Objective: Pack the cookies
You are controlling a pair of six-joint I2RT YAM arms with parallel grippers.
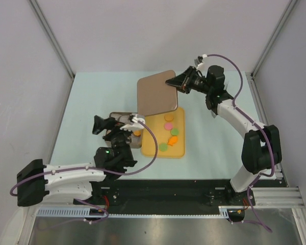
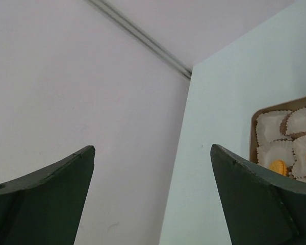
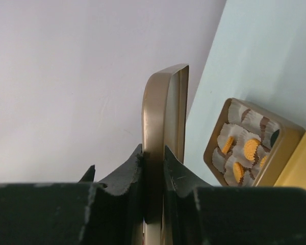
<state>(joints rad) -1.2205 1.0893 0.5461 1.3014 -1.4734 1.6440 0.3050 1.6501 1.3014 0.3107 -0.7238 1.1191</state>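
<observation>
right gripper [image 1: 177, 81] clenched on one edge of the lid [image 1: 155, 92]; lid is held up and tilted, just beyond the far-right corner of the tin [image 1: 113, 114]. in the right wrist view both fingers pinch the lid rim edge-on, and the lid's lower part is hidden behind the fingers

left gripper [image 1: 98, 125] released: fingers wide apart, nothing between them. fingertips are just past the tin's left edge, aimed away from it toward the wall [image 2: 66, 76], with the wrist above the tin. from the top the arm covers much of the tin, so its contents can't be counted there

cookies [image 1: 169, 125]: several lie loose on the yellow tray [image 1: 152, 138] just beside the tin's right side. colours are pink, green and orange; exact count unclear, a couple sit too close together to separate. more orange ones are inside the tin, in white paper cups [image 2: 270, 125]. the wrist views show at least three orange, plus one dark disc at a corner of the tin, colour hard to call. the left wrist view cuts the tin off at the frame edge

tin sits on the pale table [image 1: 92, 97]
</observation>
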